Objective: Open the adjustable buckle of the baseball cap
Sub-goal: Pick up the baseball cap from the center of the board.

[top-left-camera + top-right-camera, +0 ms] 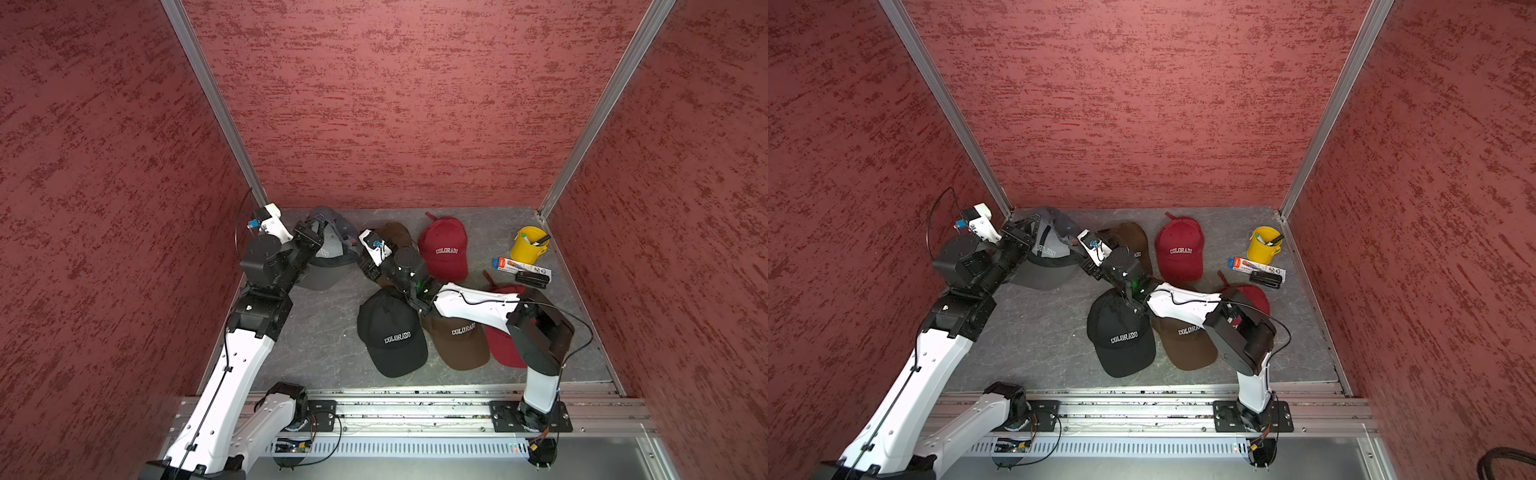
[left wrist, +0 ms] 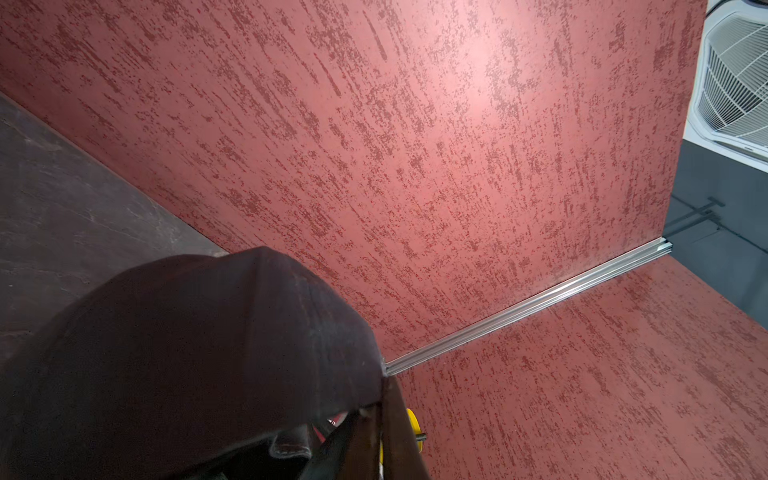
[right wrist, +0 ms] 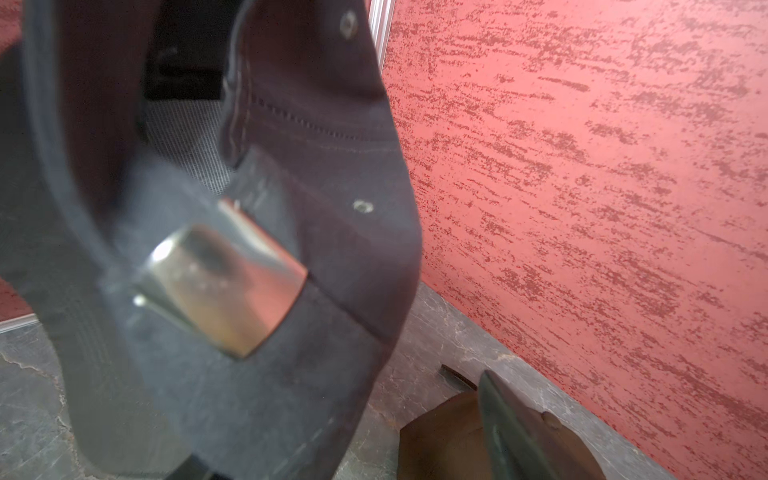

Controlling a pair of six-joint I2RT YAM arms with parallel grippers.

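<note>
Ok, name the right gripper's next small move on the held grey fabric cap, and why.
Probably ease the right gripper forward and nip the flap of the shiny metal buckle. The left gripper holds the grey fabric baseball cap up, the buckle looks clamped, close before the right wrist camera, and the right jaws stand open.

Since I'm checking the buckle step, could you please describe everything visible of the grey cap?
The grey cap is soft dark-grey fabric with stitched seams and small eyelets. It is tilted near the far left corner of the table, its inside facing up and showing a pale mesh lining with lettering. The left claw is shut on its edge. Its back strap carries a shiny metal buckle.
</note>
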